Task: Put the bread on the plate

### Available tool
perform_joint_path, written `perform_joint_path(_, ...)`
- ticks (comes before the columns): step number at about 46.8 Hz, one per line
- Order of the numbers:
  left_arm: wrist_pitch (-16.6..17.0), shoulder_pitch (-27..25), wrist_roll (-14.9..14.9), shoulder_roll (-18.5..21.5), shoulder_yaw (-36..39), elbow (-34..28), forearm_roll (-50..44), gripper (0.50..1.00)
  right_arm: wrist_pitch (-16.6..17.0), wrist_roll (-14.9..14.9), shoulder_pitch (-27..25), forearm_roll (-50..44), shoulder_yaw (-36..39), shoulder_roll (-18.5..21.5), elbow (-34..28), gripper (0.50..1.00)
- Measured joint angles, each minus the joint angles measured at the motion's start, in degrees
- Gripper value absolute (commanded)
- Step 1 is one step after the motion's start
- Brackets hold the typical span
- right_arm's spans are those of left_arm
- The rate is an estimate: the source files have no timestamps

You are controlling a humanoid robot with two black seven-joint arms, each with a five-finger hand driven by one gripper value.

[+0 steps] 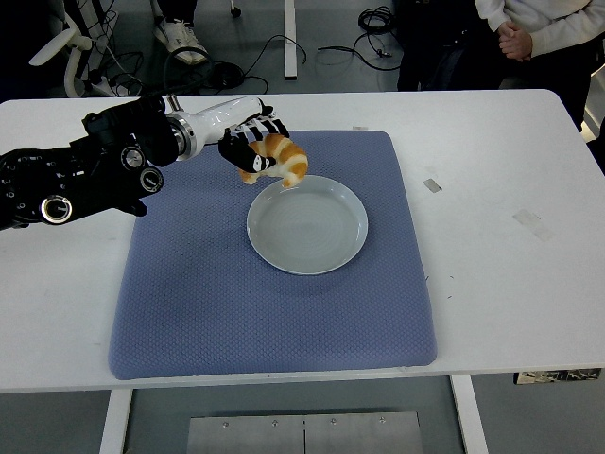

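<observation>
Bread (276,158) is a croissant-type piece, golden w/ pale patches. Long axis runs roughly left-right across the view, curved, its right end dipping down toward the plate (307,225) rim. It sits in the left hand (253,140), under and just fwd of the fingers (248,133), which are curled over its top/back side, so hand is grasping the bread. Can't tell if the low tip touches the plate rim or hangs just above it; looks very close.

Plate is pale grey-white, round, nothing on it, just below-right of the hand, at the near side of the bread. Both are over a blue quilted mat (189,293) on the white table (510,284). Left arm comes in from the left edge, black w/ white forearm section. Right arm not in view.

Bits of tape (432,184) on the table well right of the hand. Person (529,38) stands beyond the far table edge, top right, hands clasped. Cables (373,19) on the floor behind. Nothing lies btwn bread and plate.
</observation>
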Motion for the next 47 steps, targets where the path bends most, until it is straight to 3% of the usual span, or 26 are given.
perform_joint_path(23,0.49,1.10,1.71,-5.67,0.58,-0.42,2.30,0.581,-0.01,0.00,-0.01,0.00,0.00,0.00,0.00,1.000)
perform_joint_path(40,0.52,2.34,2.43,-6.20,2.11,-0.35,4.47,0.595,-0.01,0.00,-0.01,0.00,0.00,0.00,0.00,1.000)
perform_joint_path(47,0.55,2.43,2.44,-6.20,2.63,-0.41,4.99,0.646,-0.01,0.00,0.00,0.00,0.00,0.00,0.00,1.000)
